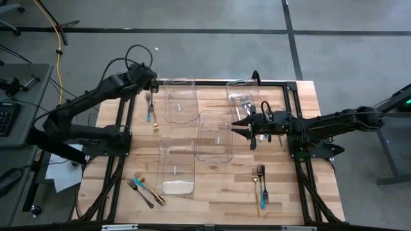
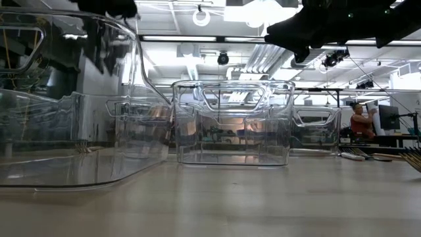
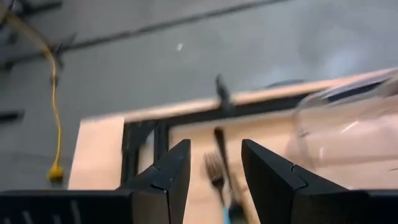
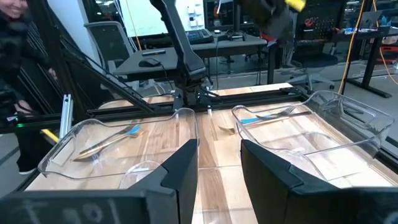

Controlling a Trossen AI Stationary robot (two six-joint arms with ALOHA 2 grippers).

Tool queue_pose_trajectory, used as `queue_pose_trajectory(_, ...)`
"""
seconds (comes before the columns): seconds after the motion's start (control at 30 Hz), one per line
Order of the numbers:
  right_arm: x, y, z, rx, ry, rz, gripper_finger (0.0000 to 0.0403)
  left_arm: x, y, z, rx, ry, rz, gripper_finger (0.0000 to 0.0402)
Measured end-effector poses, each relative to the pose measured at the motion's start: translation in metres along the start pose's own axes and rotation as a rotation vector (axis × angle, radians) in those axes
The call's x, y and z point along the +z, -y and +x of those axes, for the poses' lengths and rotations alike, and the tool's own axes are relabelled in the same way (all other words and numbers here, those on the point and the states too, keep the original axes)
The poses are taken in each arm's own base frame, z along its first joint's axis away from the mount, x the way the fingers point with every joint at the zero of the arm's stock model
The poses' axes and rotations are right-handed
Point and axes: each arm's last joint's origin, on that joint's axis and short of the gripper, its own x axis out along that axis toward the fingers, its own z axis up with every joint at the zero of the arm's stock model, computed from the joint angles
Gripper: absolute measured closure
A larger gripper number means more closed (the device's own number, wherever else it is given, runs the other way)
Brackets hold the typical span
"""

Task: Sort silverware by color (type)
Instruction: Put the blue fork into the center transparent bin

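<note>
In the high view my left gripper hovers open over the table's far left corner. Its wrist view shows a silver fork and a black utensil lying on the wood between and beyond the fingers. The fork has a teal handle and the black utensil a gold head. My right gripper is open, level and pointing left, above the gap between the bins. More silverware lies near left and near right.
Four clear plastic bins stand on the table: far left, far right, middle and near. A black frame borders the tabletop. In the low view a person sits far behind the bins.
</note>
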Motion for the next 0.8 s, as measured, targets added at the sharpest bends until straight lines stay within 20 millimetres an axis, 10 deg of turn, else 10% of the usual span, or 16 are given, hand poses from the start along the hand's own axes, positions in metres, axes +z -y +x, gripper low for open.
queue_pose_trajectory(0.37, 0.0, 0.0, 0.0, 0.0, 0.001, 0.0, 0.0284, -0.062, 0.002, 0.06, -0.026, -0.196, -0.09, 0.0267)
queue_pose_trajectory(0.8, 0.002, 0.0, 0.0, 0.001, 0.017, 0.0, 0.0284, -0.103, 0.006, 0.088, -0.083, -0.187, -0.2, 0.0267)
